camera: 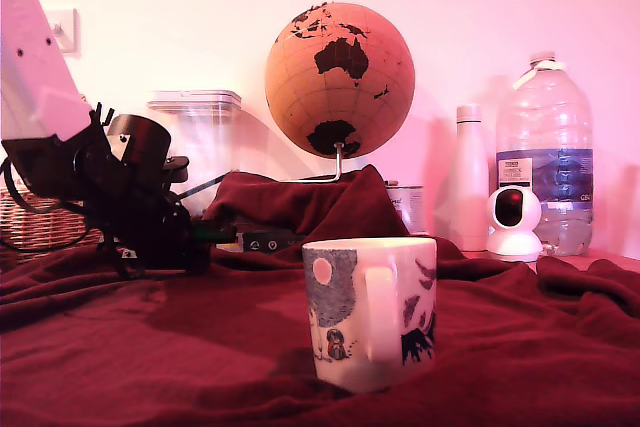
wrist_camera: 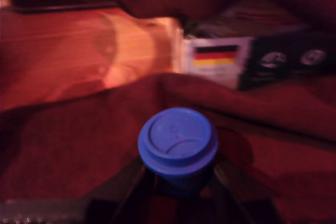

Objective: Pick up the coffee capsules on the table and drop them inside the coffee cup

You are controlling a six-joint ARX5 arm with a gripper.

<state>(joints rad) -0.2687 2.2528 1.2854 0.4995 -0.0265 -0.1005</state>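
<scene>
In the wrist view a small dark-blue coffee capsule (wrist_camera: 177,140) sits rim-up between two dark fingers (wrist_camera: 131,182) of my gripper (wrist_camera: 178,182), which press on both its sides just above the dark red cloth. In the exterior view the gripper (camera: 200,237) is low over the cloth at the left, and the capsule is hidden there. The coffee cup (camera: 370,312), a white mug printed with a grey-blue scene and a pink circle, stands upright on the cloth at the front centre, well to the exterior view's right of the gripper.
Dark red cloth (camera: 150,347) covers the table in folds. Behind stand a cork globe (camera: 340,79), a clear container (camera: 200,137), a metal tin (camera: 407,205), a white bottle (camera: 469,177), a small white camera (camera: 513,222) and a water bottle (camera: 545,152). A wicker basket (camera: 35,222) sits far left.
</scene>
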